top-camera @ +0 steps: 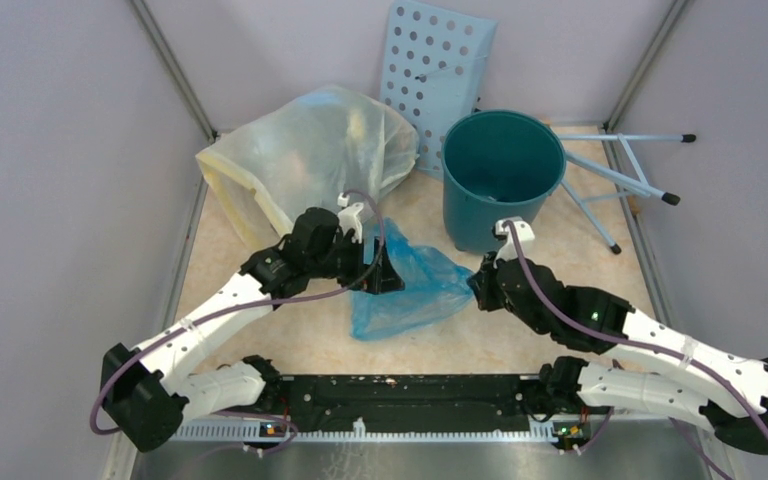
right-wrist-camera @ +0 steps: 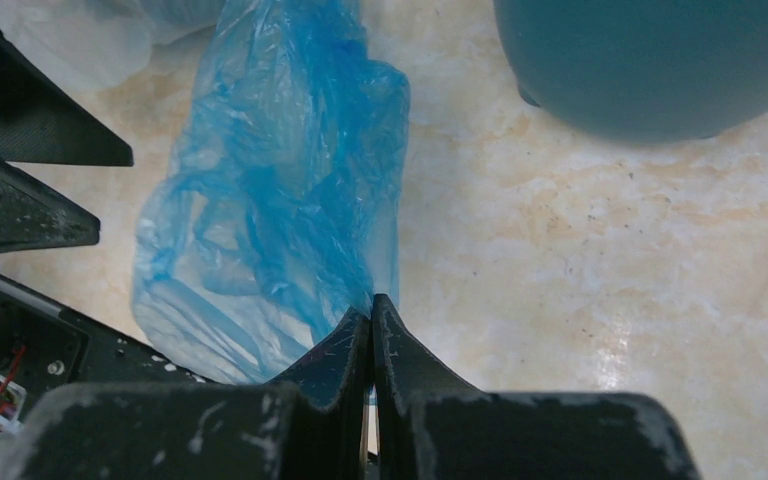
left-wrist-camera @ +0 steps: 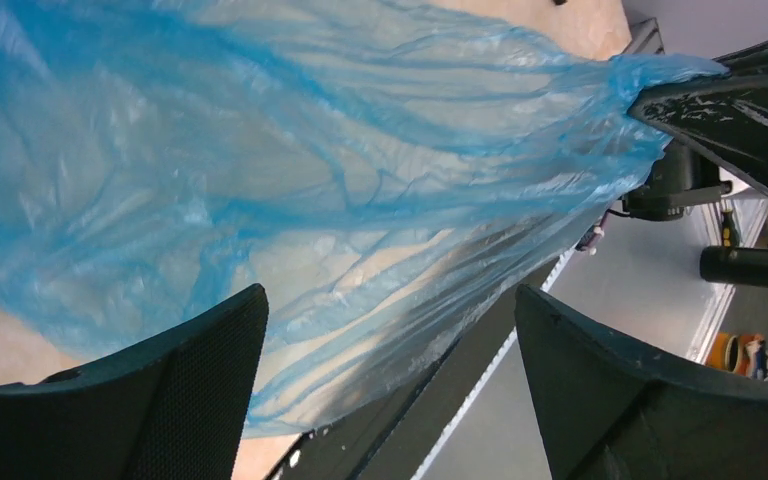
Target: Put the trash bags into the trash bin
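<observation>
**Between the jaws: one-corner hold, slip risk**

Left gripper (left-wrist-camera: 390,295) has its jaws spread and grips nothing. The trash bag (right-wrist-camera: 270,190) lies slack just ahead of them. Right gripper (right-wrist-camera: 371,305) pinches one thin corner of it. The trash bin (top-camera: 465,220) stands beyond the right jaws. Likely faults are film slipping free, or trailing slack catching the bin's edge.

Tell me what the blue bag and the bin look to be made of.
The blue bag: thin plastic film, glossy and translucent; it wrinkles finely and the table shows through it. The bin: probably rigid moulded plastic, dark teal, smooth with a dull sheen; its wall is even and its rim rolled.
</observation>
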`<state>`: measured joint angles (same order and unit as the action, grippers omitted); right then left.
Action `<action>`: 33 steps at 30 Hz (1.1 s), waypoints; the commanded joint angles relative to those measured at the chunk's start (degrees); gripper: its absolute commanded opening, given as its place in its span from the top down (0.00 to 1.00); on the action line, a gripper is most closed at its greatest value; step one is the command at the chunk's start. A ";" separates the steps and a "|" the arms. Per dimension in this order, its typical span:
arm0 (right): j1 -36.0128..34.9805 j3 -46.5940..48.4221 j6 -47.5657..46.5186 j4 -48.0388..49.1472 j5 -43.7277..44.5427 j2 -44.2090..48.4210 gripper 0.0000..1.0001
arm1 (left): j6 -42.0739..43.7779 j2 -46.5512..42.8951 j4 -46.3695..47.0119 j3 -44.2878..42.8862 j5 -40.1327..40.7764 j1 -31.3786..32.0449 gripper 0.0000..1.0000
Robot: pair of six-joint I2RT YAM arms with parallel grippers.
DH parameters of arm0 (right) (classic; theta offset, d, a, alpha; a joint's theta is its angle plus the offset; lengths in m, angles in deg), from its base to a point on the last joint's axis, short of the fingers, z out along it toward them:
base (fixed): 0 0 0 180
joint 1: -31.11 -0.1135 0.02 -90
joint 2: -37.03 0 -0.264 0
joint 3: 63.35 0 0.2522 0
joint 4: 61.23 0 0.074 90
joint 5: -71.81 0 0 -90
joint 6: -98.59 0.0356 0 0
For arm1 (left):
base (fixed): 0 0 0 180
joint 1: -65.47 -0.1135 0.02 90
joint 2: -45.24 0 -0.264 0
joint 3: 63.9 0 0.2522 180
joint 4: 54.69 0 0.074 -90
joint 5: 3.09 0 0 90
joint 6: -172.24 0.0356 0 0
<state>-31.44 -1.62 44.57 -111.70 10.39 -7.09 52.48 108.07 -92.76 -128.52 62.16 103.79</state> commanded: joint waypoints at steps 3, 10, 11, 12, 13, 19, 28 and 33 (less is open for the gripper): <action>0.16 5.01 0.58 4.97 -3.51 -0.13 1.00 | 14.84 2.91 3.66 -7.31 -0.84 6.09 0.05; 0.22 10.13 2.95 2.12 -6.08 -3.03 1.00 | 22.51 1.57 9.60 -5.32 5.26 11.42 0.09; 0.17 10.72 3.14 1.96 -6.14 -3.53 1.00 | 22.51 1.23 10.42 -4.91 6.12 12.09 0.09; 0.19 11.52 3.55 1.68 -6.03 -4.00 1.00 | 22.55 0.95 11.02 -4.66 7.19 12.69 0.08; 0.17 11.94 3.66 1.77 -5.92 -4.37 1.00 | 22.47 0.78 11.33 -4.54 8.27 13.22 0.08; 0.20 13.50 3.21 2.95 -7.09 -6.09 1.00 | 20.62 2.69 11.49 -5.11 16.61 14.23 0.12; 0.23 12.88 0.19 -0.18 -4.35 -6.74 0.32 | 12.11 5.77 7.21 -9.53 28.13 14.06 1.00; 0.17 7.47 -4.19 6.32 -12.27 -5.41 0.26 | 3.63 8.61 2.06 -14.68 23.59 12.15 1.00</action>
<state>-31.44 8.65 44.22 -110.74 3.42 -13.43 64.04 115.28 -88.67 -137.50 86.79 117.28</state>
